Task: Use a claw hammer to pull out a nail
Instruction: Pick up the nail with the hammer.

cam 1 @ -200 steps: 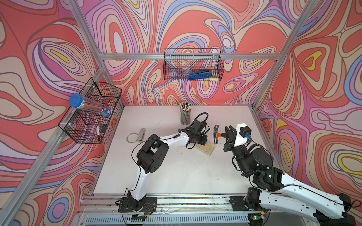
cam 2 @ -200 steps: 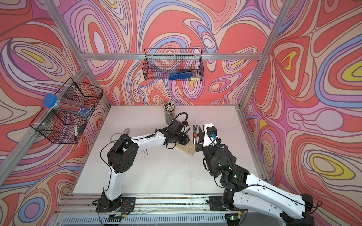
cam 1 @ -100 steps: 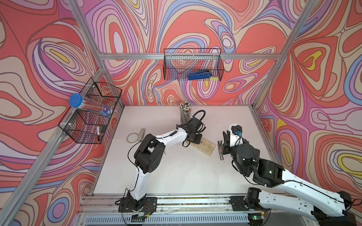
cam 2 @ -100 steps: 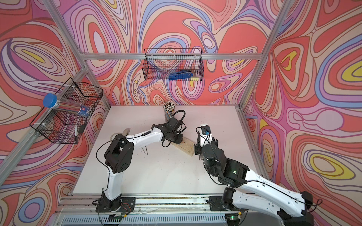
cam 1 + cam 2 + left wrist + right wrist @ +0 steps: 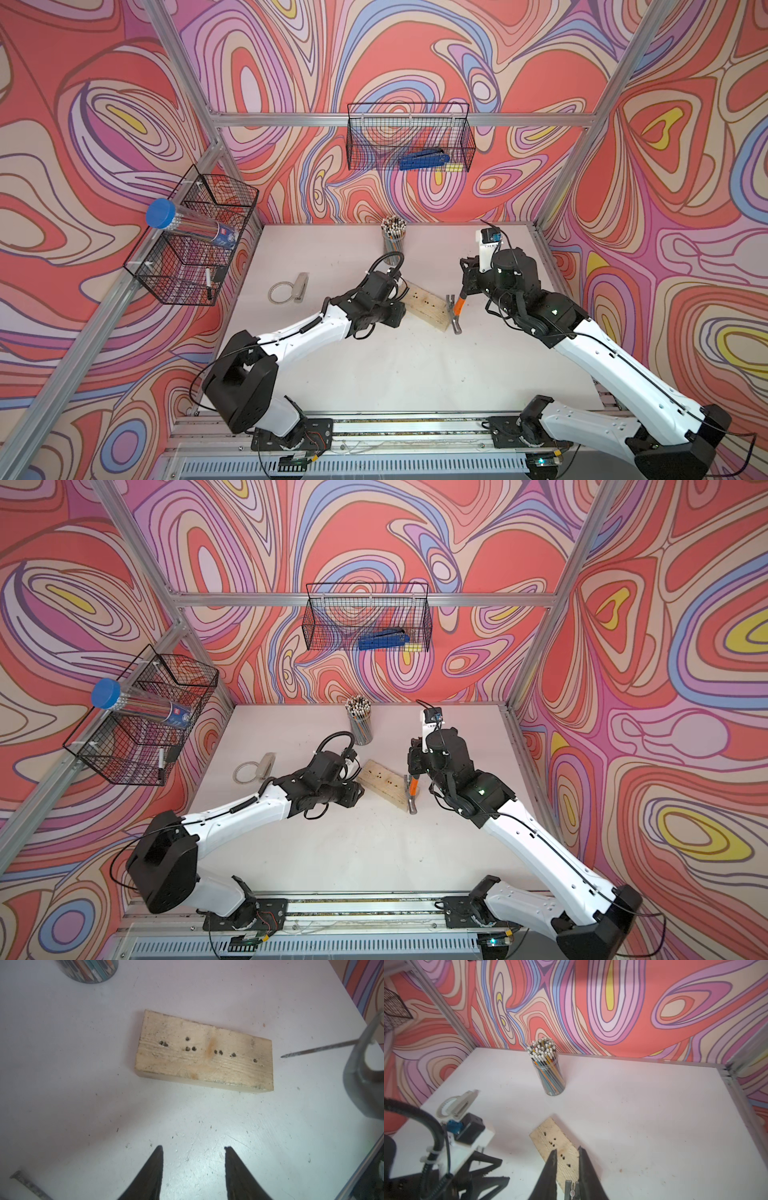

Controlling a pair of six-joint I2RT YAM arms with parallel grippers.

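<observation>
Label: on the tube [image 5: 195, 224], unreadable to us.
Left gripper [image 5: 193, 1148]: apart, empty; we see it backed off the wood block [image 5: 203, 1053].
Right gripper [image 5: 567, 1148]: clamps claw hammer [image 5: 458, 307] at the block's right end, nail [image 5: 318, 1049] in claw.

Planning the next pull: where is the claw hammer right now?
In both top views, the steel-headed, orange-necked, black-handled claw hammer is held by the right gripper, its head beside the pale wooden block's right end.
</observation>
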